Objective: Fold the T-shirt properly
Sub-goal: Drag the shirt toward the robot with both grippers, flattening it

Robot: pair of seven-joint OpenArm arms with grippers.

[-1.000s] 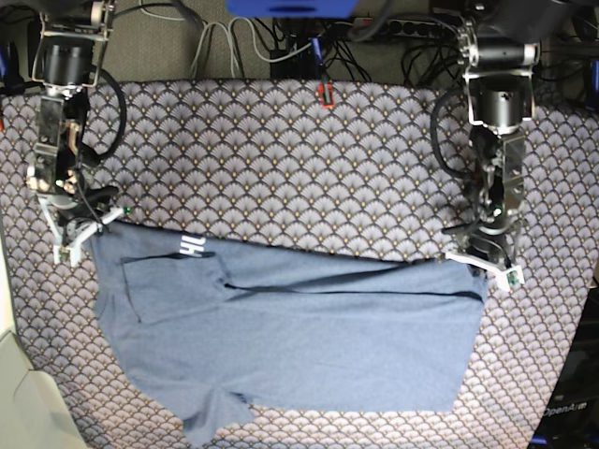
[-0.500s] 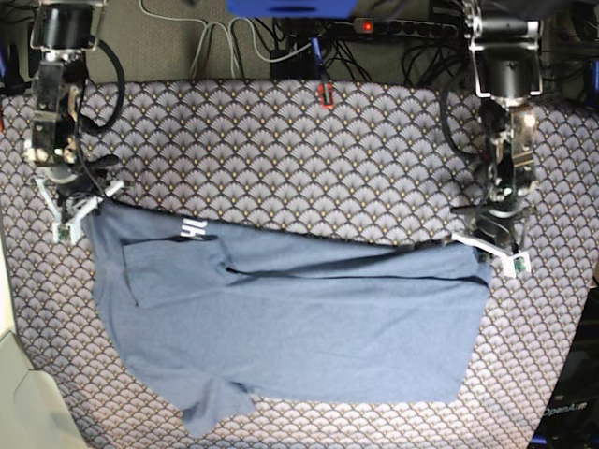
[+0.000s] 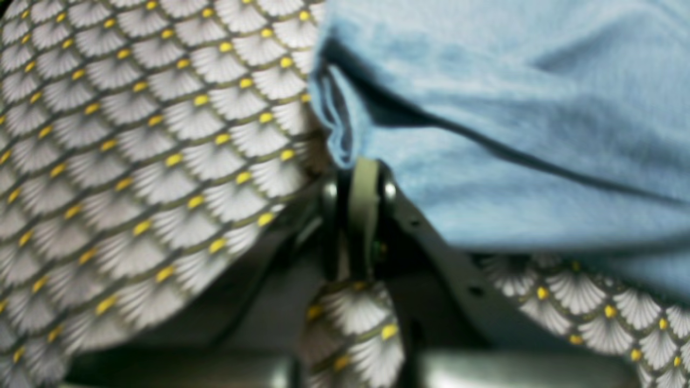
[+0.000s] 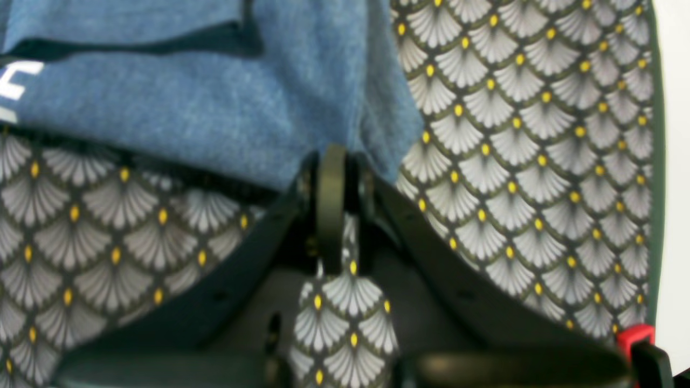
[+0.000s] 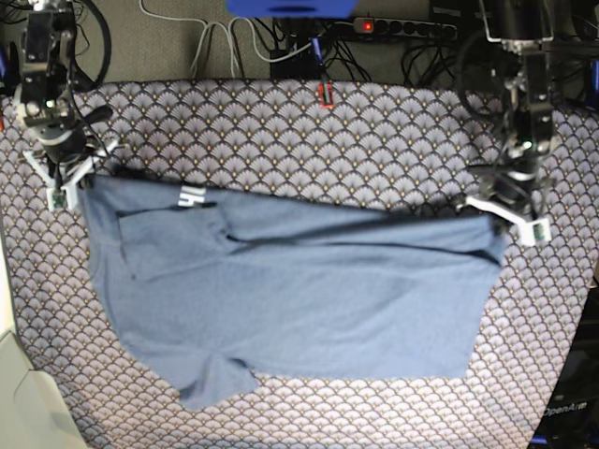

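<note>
Across the worktop (image 5: 281, 122) lay a cover printed with grey-white scallop fans, each tipped with a yellow dot, flat and matt. On it the T-shirt (image 5: 299, 299) was spread wide: soft heathered slate-blue knit, roughly rectangular, with one sleeve sticking out at its near-left corner and a folded flap near the far-left. White block lettering (image 5: 190, 195) showed at its far edge, only partly readable.

My right pincer (image 5: 67, 178) stood at the garment's far-left corner in the base view. Its wrist view showed the jaws pressed together on the blue cloth's edge (image 4: 345, 134), with the fabric bunching just above the fingertips (image 4: 330, 178). My left pincer (image 5: 510, 210) stood at the opposite far corner, on the base view's right. Its jaws were likewise clamped on a puckered fold of the hem (image 3: 339, 124), though that view was blurred.

Between the two grips the far edge ran nearly taut, sagging slightly and casting a thin shadow on the cover. A long crease crossed the cloth below that edge.

Bare patterned cover lay beyond the far edge up to the cables (image 5: 225, 37) at the worktop's back. Near the front, the sleeve reached close to the worktop's near edge.
</note>
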